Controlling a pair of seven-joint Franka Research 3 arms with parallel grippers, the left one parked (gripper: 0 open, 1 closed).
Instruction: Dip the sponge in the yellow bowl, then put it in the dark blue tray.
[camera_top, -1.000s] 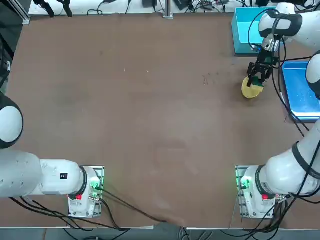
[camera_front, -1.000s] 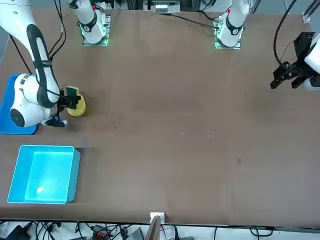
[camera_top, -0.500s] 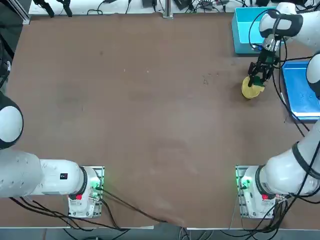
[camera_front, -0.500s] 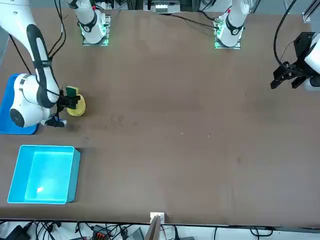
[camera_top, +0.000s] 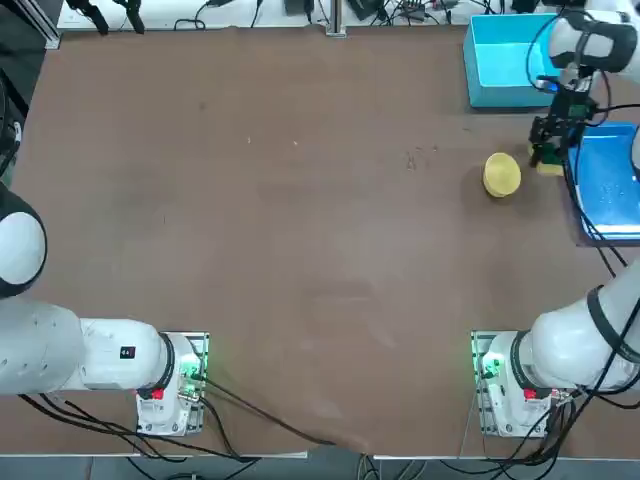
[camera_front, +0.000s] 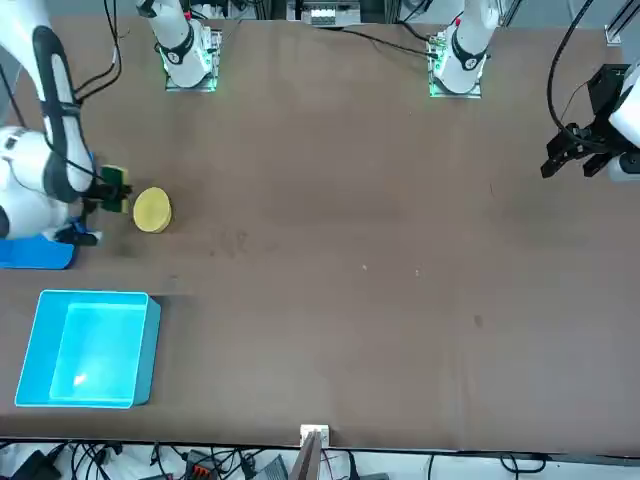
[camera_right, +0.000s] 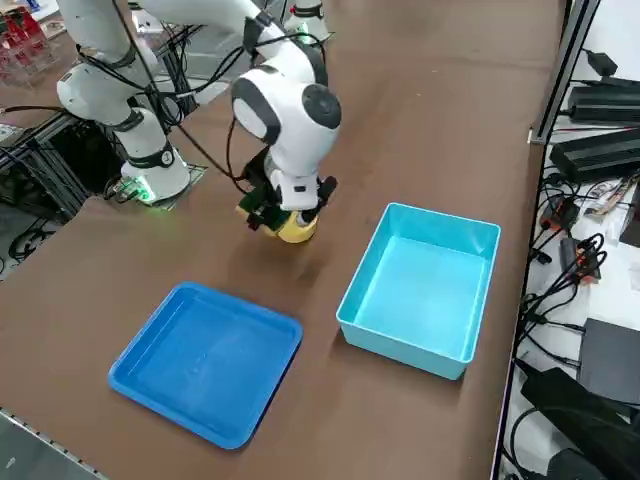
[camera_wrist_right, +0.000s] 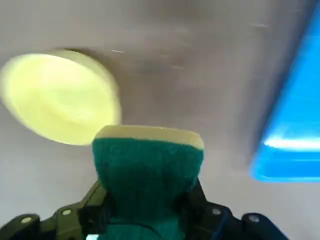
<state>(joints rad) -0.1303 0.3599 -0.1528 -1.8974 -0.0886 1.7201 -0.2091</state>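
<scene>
My right gripper (camera_top: 548, 153) is shut on the sponge (camera_wrist_right: 148, 166), green scouring layer facing the wrist camera and the yellow layer at its far end. It hangs over bare table between the yellow bowl (camera_top: 501, 175) and the dark blue tray (camera_top: 612, 182), close to the tray's near rim. In the front view the sponge (camera_front: 114, 190) sits just beside the bowl (camera_front: 152, 210), apart from it. The bowl (camera_wrist_right: 60, 97) stands upright with nothing in it. The tray (camera_right: 206, 360) holds nothing.
A deeper light cyan box (camera_top: 506, 60) stands at the table's far side, beyond the bowl, and shows again as the cyan box (camera_right: 421, 289) next to the tray. Black cables hang along the right arm near the tray.
The right gripper has lifted the sponge out of the yellow bowl and carried it sideways toward the dark blue tray. The bowl stayed in place.
</scene>
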